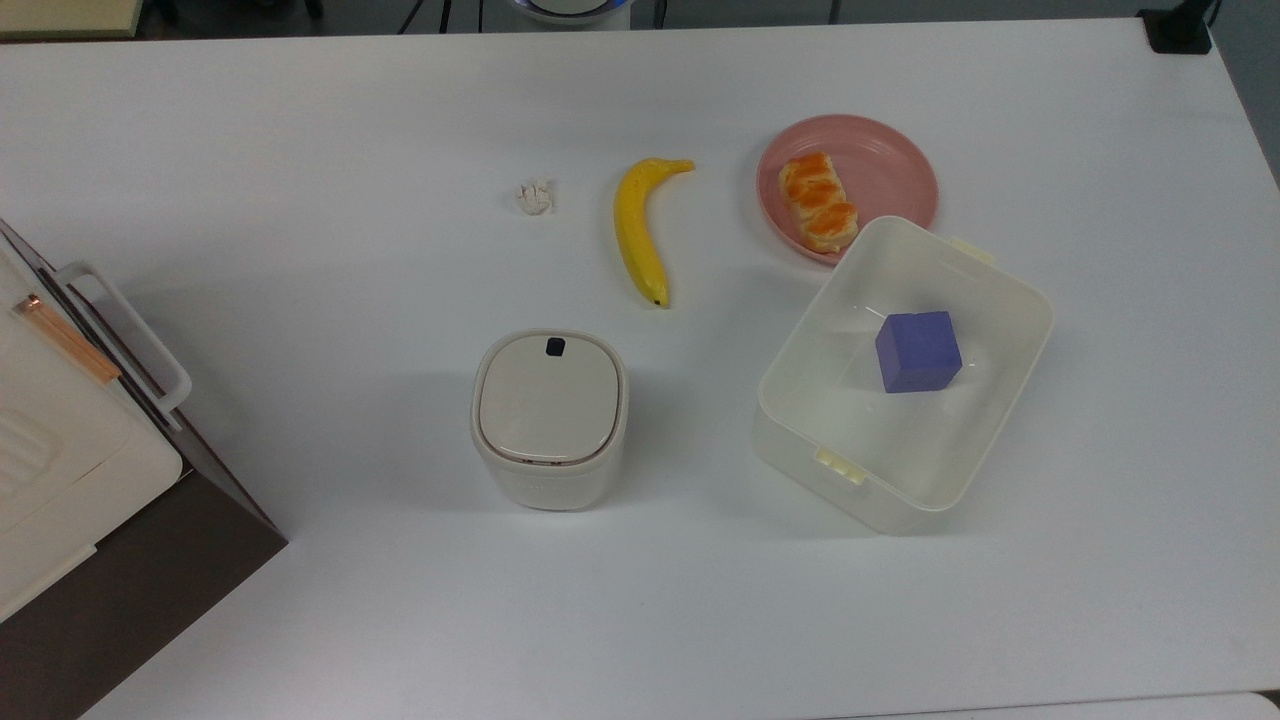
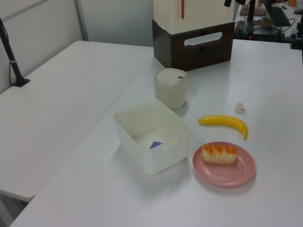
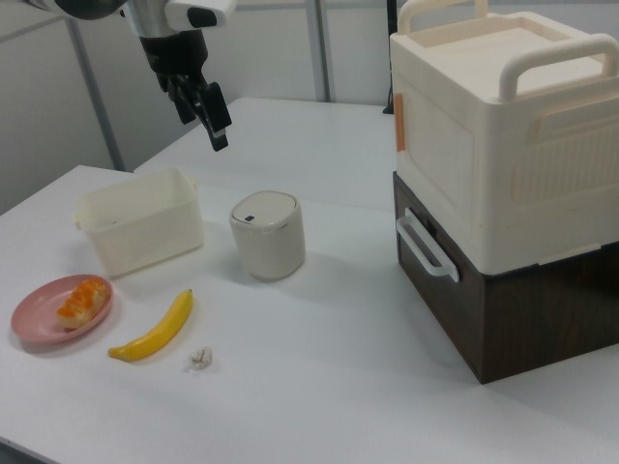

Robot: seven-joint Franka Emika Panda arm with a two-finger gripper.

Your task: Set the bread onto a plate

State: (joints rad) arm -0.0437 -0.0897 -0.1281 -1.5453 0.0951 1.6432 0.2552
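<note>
Right view, upper left of the frame: gripper raised well above the table, hanging from a pale wrist that enters from the top edge, black fingers pointing down and slanting toward the right view's right. Fingers not fully closed, nothing between them, though how far apart cannot be told. No contact with anything below.

Beneath and behind the gripper, in the right view's left-centre: translucent white tub, standing upright. Beside it to the right view's right, cream lidded canister. At the far right, large cream appliance stacked on a dark brown base.

Lower left of the right view: bread lying on the pink plate, flat, glazed humps up. Just beside the plate, banana, then a small white crumpled scrap near the banana's lower end.

Top view, upper right: bread resting on the left half of the plate, long axis running roughly up and down the frame. Tub overlapping the plate's lower-right rim, blue cube inside it. Banana left of the plate, apart from it; scrap further left; canister lower centre.

Left view, lower right: bread on the plate, banana just above.
</note>
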